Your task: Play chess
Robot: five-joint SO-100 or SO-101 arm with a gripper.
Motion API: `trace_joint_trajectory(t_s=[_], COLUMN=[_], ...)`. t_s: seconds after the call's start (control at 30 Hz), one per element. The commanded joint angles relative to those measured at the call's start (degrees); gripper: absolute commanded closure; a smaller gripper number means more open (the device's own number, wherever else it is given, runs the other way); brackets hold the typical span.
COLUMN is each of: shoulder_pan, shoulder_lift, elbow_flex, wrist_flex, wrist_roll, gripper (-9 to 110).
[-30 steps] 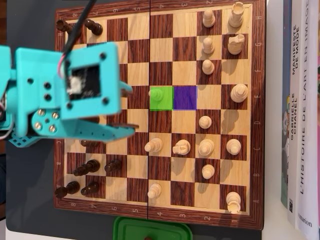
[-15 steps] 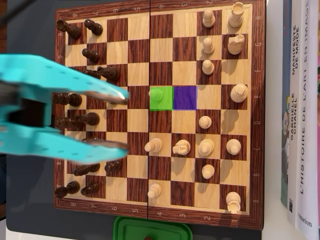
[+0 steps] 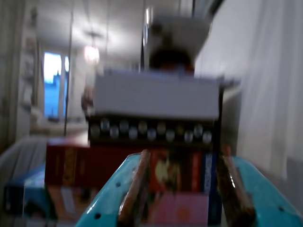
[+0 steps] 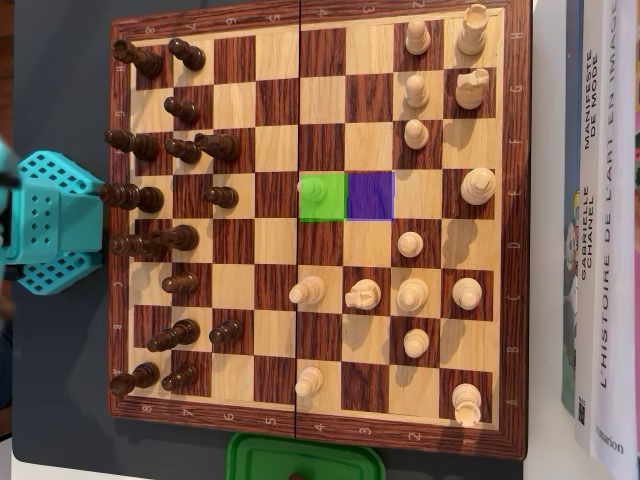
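Observation:
The wooden chessboard (image 4: 320, 110) fills the overhead view, with dark pieces (image 4: 185, 150) on the left and light pieces (image 4: 415, 95) on the right. A green-marked square (image 4: 322, 196) near the centre holds a pawn. The purple-marked square (image 4: 370, 195) next to it on the right is bare. My teal arm (image 4: 50, 220) is at the board's left edge, beside the dark back rows. In the wrist view the gripper (image 3: 184, 189) points level across the room. Its fingers (image 3: 135, 189) are partly open with nothing between them. The board is out of that view.
Books (image 4: 605, 230) lie along the right of the board; the wrist view shows a blurred stack of books (image 3: 128, 165) with a white box (image 3: 156, 97) on top. A green object (image 4: 305, 460) sits at the board's bottom edge.

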Motion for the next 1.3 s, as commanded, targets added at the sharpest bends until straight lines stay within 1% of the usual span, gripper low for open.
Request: trace_joint_trajectory(t_s=[0.0,0.1,0.27,0.53,0.8,0.93,1.13,1.27], shoulder_pan=[0.4,0.2,-0.1,-0.1,-0.1,0.0,-0.1,-0.1], shoulder_lift=[1.0,1.0,1.0,1.0,1.0,1.0,1.0,1.0], elbow_flex=[2.2,4.6,4.6,4.6,4.6,4.6,4.6,4.6], wrist_flex=[-9.1,-18.0,-27.6,-49.6,-65.4,-71.3,-76.8,-76.8], wrist_roll=[-0.2,-0.3,-0.3,-0.2,-0.2,-0.2,-0.2,-0.1], gripper=[81,81,82,82,82,82,82,82])
